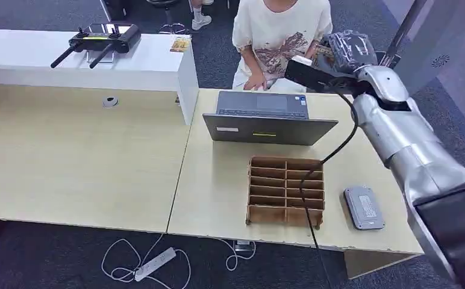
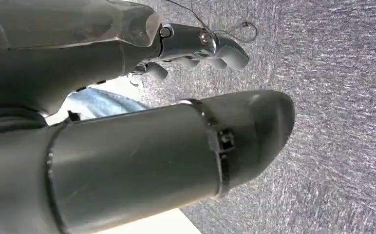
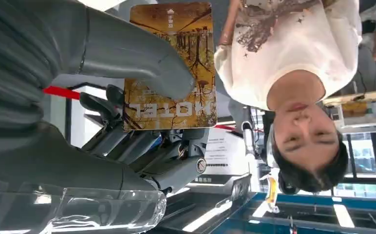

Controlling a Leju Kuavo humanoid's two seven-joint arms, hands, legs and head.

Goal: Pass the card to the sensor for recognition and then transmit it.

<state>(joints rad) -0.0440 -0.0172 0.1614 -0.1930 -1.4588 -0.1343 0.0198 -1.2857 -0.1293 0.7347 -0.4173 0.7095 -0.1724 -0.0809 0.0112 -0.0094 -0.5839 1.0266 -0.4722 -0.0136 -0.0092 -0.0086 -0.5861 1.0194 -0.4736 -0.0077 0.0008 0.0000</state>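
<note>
My right hand [image 1: 349, 52] is raised high over the far side of the table, toward a seated person [image 1: 280, 33] in a white T-shirt. It holds a yellow-brown hotel card [image 3: 170, 68], with the thumb [image 3: 142, 61] pressed on its face and the fingers behind it. An edge of the card [image 1: 323, 55] peeks out beside the hand. The grey card sensor [image 1: 364, 208] lies flat near the table's front right edge, well below and nearer than the hand. My left hand [image 2: 186, 141] hangs over grey carpet, fingers apart, holding nothing.
An open laptop [image 1: 267, 117] stands before the person, whose hand [image 1: 255, 84] rests at it. A wooden compartment rack [image 1: 285, 191] sits left of the sensor. On the white counter [image 1: 152, 63] lie a remote controller [image 1: 100, 39] and another card [image 1: 180, 43]. A black cable [image 1: 314, 174] crosses the rack.
</note>
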